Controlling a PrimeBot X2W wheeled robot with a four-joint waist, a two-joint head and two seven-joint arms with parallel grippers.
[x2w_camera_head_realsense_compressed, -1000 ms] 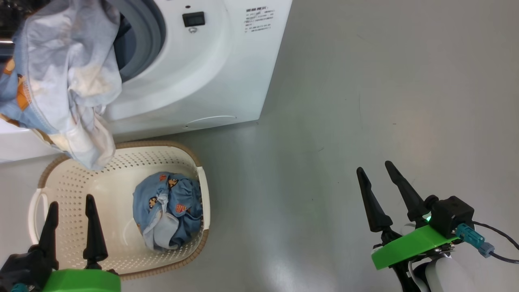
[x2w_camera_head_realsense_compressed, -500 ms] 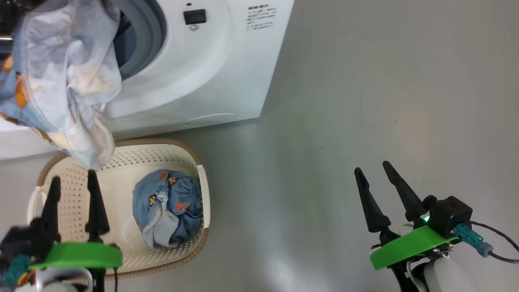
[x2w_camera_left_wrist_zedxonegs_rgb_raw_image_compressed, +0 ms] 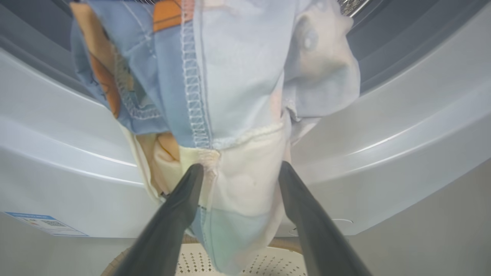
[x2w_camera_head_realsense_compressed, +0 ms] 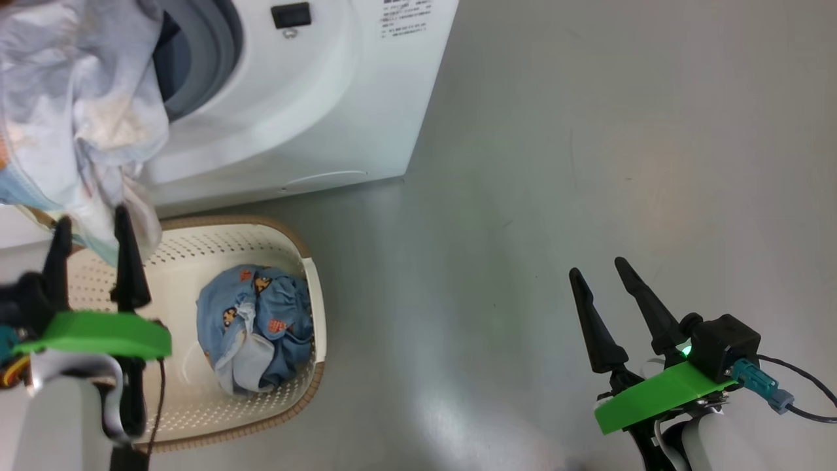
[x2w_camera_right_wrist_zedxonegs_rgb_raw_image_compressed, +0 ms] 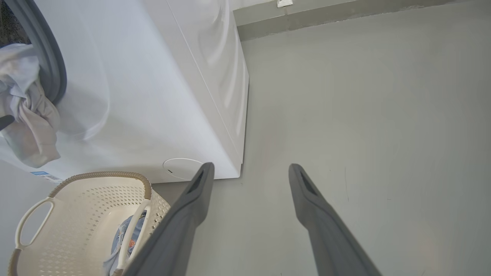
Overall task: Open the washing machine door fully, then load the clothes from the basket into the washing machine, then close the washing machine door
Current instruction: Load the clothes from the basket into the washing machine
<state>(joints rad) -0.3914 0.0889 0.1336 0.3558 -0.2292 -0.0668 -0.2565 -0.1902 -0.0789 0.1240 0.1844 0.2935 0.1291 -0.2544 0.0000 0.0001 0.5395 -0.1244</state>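
Pale garment [x2w_camera_head_realsense_compressed: 78,111] hangs half out of the washing machine [x2w_camera_head_realsense_compressed: 314,111] mouth, long axis vertical, tail dangling above the basket [x2w_camera_head_realsense_compressed: 315,294]. Left hand [x2w_camera_head_realsense_compressed: 91,216] is spread and nearest, just below, fingers either side of that tail. Right hand [x2w_camera_head_realsense_compressed: 597,266] is spread, well apart over the floor. Blue garment [x2w_camera_head_realsense_compressed: 255,320] lies in the basket.

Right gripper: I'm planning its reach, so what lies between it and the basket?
Bare grey floor; the head view shows nothing else between the right gripper and the basket.
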